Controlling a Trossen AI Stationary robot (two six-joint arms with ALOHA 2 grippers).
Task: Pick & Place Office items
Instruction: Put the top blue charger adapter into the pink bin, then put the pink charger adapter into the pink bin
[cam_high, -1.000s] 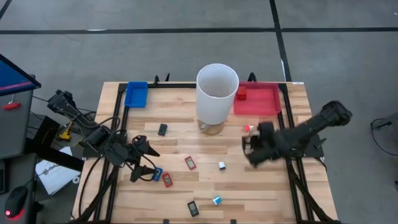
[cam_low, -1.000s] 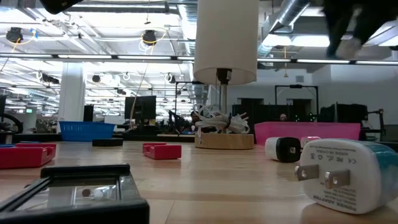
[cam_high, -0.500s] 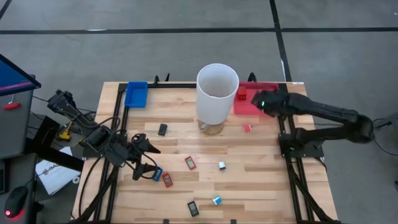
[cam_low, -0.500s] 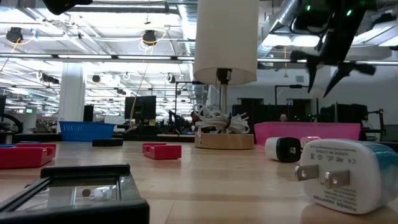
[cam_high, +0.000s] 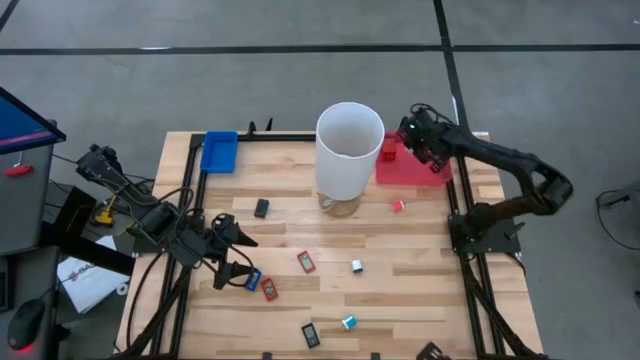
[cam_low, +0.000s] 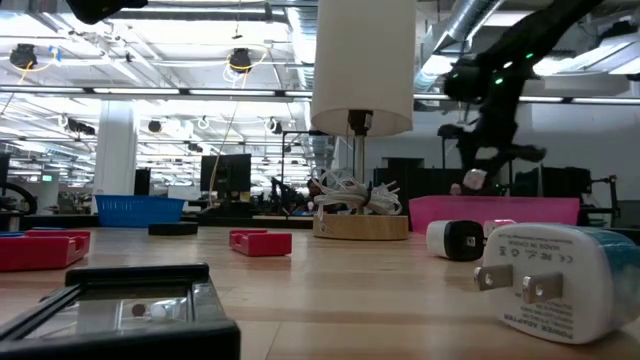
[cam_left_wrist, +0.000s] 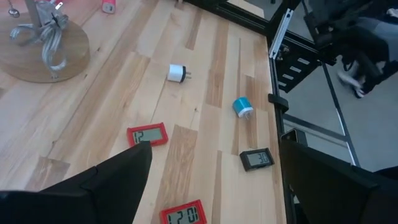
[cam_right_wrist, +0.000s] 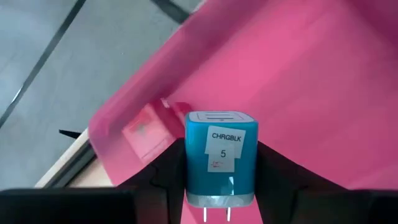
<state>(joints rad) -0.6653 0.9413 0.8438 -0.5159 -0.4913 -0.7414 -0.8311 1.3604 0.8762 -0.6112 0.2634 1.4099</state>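
Note:
My right gripper (cam_high: 415, 140) hangs over the red tray (cam_high: 432, 165) at the table's far right and is shut on a blue charger cube (cam_right_wrist: 219, 155). A red cube (cam_high: 388, 151) lies in that tray. My left gripper (cam_high: 232, 255) waits open near the table's left side, beside a blue piece (cam_high: 253, 279) and a red clock (cam_high: 269, 289). Flat on the wood lie another red clock (cam_high: 306, 262), a white charger (cam_high: 356, 266), a blue charger (cam_high: 348, 322), a black clock (cam_high: 311, 335), a black piece (cam_high: 262, 208) and a red cube (cam_high: 398, 206). My right gripper pinches the blue charger cube by two opposite side faces (cam_right_wrist: 191, 163), one finger (cam_right_wrist: 168, 171) on each side. Its labelled face and white pronged end (cam_right_wrist: 217, 200) show toward the wrist camera. The cube is lifted clear above the red tray floor (cam_right_wrist: 298, 93).
A tall white cylinder (cam_high: 349, 150) on a round wooden base stands at the table's far middle, just left of the red tray. A blue tray (cam_high: 219, 151) sits at the far left corner. Black rails (cam_high: 462, 200) run along the table's sides.
My right gripper has travelled from above the table's right middle toward the far edge and now hangs over the red tray, carrying the blue charger cube. The left arm and the pieces on the wood have kept still.

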